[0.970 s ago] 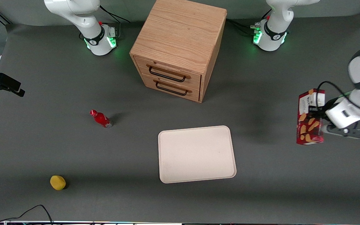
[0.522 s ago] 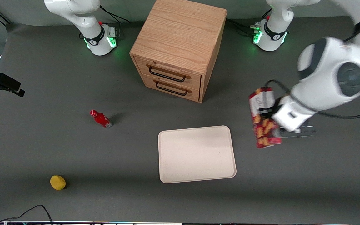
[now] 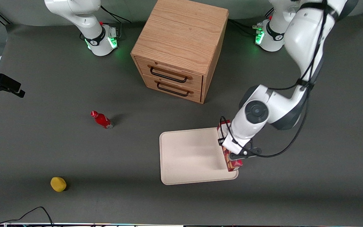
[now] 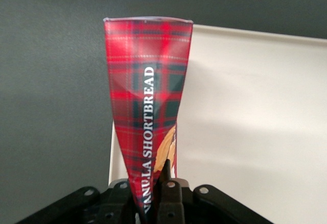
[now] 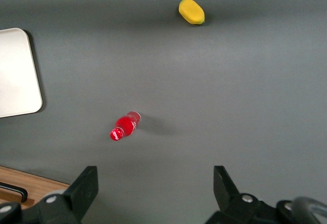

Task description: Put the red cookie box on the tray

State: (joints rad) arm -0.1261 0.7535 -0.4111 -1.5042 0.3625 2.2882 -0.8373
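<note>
The red cookie box (image 3: 231, 162) is a slim dark-red plaid carton, held in my left gripper (image 3: 236, 151) over the edge of the tray (image 3: 191, 157) toward the working arm's end. The arm's wrist covers most of the box in the front view. In the left wrist view the box (image 4: 148, 96) stands out from the shut gripper (image 4: 156, 193), with the tray (image 4: 255, 132) below and beside it. The box hangs above the tray's rim; I cannot tell whether it touches the tray.
A wooden two-drawer cabinet (image 3: 180, 47) stands farther from the front camera than the tray. A small red bottle (image 3: 102, 120) and a yellow lemon-like object (image 3: 58, 184) lie toward the parked arm's end; both also show in the right wrist view, bottle (image 5: 124, 126), yellow object (image 5: 191, 11).
My left gripper has carried the box from the working arm's end of the table toward the tray and now holds it over the tray's edge, lower than before.
</note>
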